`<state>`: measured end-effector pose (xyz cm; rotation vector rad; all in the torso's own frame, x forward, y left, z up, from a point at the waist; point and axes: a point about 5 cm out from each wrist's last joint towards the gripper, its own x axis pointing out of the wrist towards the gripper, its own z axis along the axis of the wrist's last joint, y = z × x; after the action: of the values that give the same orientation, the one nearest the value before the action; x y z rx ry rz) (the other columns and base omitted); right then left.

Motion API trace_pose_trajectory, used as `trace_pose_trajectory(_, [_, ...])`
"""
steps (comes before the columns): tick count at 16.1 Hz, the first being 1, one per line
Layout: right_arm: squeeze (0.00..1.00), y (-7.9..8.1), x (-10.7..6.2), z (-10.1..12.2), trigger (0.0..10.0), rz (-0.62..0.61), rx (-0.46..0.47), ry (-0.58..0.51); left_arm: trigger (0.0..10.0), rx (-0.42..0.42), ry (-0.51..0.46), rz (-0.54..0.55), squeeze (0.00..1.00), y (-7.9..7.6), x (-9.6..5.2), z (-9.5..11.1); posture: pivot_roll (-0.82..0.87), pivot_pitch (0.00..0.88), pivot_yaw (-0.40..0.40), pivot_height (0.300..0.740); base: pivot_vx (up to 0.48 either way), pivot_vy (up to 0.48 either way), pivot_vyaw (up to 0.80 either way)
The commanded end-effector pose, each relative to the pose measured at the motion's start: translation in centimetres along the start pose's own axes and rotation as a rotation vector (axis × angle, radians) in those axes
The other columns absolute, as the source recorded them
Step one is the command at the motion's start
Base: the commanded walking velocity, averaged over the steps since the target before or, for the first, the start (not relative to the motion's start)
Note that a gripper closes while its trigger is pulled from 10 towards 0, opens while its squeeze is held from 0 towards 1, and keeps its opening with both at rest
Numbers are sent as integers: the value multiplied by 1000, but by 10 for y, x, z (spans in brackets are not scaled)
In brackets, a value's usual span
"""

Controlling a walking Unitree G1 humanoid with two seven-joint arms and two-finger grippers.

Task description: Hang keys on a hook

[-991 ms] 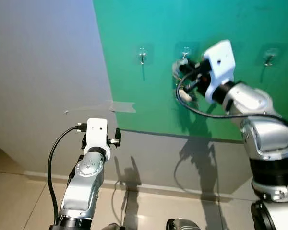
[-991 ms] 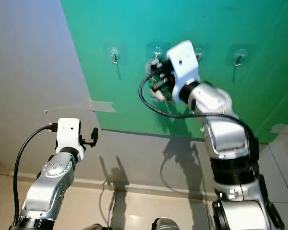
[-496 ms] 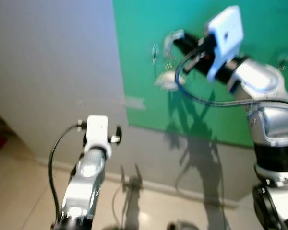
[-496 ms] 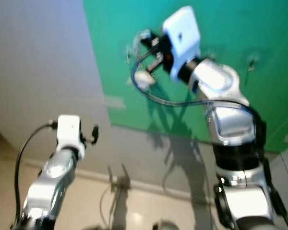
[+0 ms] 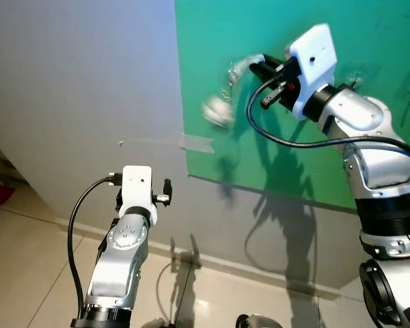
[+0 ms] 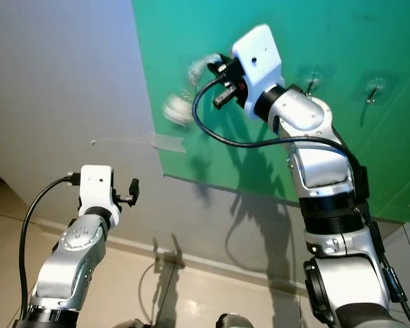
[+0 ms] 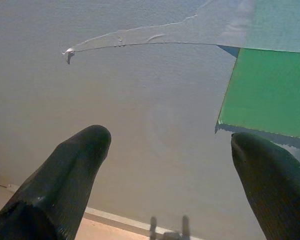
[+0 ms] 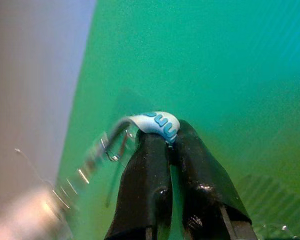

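Keys (image 5: pixel 219 109), blurred, dangle from a white-and-blue strap (image 8: pixel 157 121) clenched in the right pincer (image 8: pixel 165 145), raised against the green panel (image 5: pixel 273 41). Hooks (image 6: pixel 374 87) sit on the panel beyond the pincer's arm. The left pincer (image 7: pixel 170 150), released, faces the grey wall (image 5: pixel 75 82).

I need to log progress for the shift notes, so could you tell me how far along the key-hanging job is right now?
Done: the right pincer is shut on the keys' strap, lifted in front of the green panel.
In hand: the keys dangle, blurred as if swinging, beside the panel's edge.
Left: they are on no hook yet; the hook is bare. The left pincer is open, idle near the grey wall.
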<state>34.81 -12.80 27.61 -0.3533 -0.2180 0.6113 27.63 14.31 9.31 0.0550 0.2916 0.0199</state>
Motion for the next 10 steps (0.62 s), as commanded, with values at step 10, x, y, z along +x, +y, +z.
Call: trace_pose_trajectory(10, [0,9,32,3,0,53,-101,-49,10000,-9,-2,34,0,2,-3,-1,-62,0,-10,740,0,0,0])
